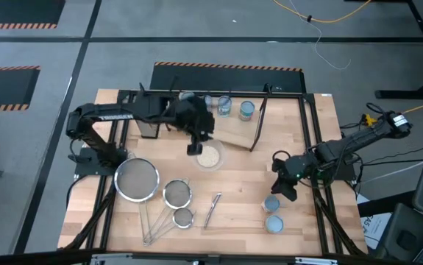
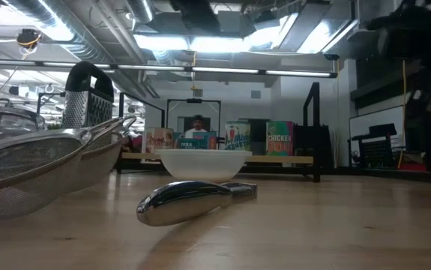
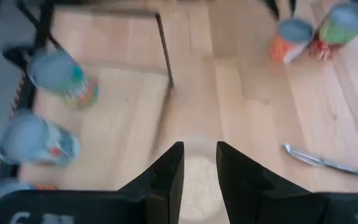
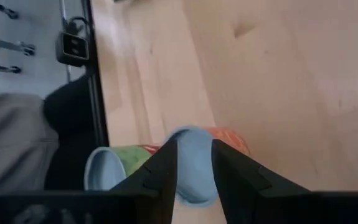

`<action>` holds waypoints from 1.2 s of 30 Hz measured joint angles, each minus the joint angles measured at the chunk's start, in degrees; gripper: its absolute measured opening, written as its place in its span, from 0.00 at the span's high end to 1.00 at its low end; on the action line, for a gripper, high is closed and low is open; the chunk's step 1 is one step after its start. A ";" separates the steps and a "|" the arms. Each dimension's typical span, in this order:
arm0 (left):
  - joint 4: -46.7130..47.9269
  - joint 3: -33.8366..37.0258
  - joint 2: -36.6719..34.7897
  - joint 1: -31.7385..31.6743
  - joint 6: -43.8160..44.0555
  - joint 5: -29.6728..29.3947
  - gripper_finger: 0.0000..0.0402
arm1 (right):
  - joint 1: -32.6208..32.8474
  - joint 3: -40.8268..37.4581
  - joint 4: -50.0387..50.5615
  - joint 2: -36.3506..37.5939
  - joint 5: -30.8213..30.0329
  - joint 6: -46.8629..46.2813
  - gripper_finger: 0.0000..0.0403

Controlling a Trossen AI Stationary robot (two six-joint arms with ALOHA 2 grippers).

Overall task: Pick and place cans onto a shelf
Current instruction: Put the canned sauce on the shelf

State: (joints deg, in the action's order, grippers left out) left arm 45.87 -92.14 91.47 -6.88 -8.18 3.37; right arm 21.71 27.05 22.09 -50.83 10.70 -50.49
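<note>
My left gripper [image 1: 195, 146] is open and empty above the clear bowl of beige grains [image 1: 210, 157], beside the light-wood shelf [image 1: 235, 137]. Cans [image 1: 246, 110] with pale blue tops stand at the shelf; the left wrist view shows three of them [image 3: 60, 78]. My right gripper [image 1: 283, 184] is open above two cans [image 1: 271, 204] standing on the tabletop near the front right. In the right wrist view one can's blue top [image 4: 192, 163] shows beyond the gap between the fingers, and the other can [image 4: 104, 169] stands beside it. I see no touch.
Three steel mesh strainers [image 1: 137, 179] lie at the front left, with a metal utensil [image 1: 212, 208] beside them. A dark grater [image 1: 149, 126] stands at the far left. Black frame rods [image 1: 315, 140] run along the table's sides. Bare wood lies between the bowl and the right cans.
</note>
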 joint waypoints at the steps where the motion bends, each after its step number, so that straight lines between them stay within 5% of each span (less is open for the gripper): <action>1: 0.39 1.03 -0.24 1.24 1.14 -1.29 0.78 | 1.17 0.02 -0.12 -0.37 -0.85 -0.67 0.74; 7: -6.55 10.90 -0.70 8.53 6.90 -5.44 0.78 | 6.55 0.00 1.11 -1.96 -5.99 -3.91 0.74; 16: -37.38 28.89 -0.64 16.09 12.64 -5.58 0.78 | 10.75 0.00 1.11 -7.92 -6.16 -7.75 0.74; 30: -43.28 31.08 -0.64 18.06 14.12 -6.15 0.79 | 10.96 0.13 -1.87 -14.88 -6.62 -7.75 0.75; 36: -42.41 31.10 -3.21 18.06 13.83 -8.03 0.79 | 10.96 0.22 -2.59 -15.65 -6.58 -7.77 0.84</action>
State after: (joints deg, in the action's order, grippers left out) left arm 3.46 -61.04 88.26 11.18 5.64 -4.66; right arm 32.67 27.27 19.50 -66.48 4.12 -58.26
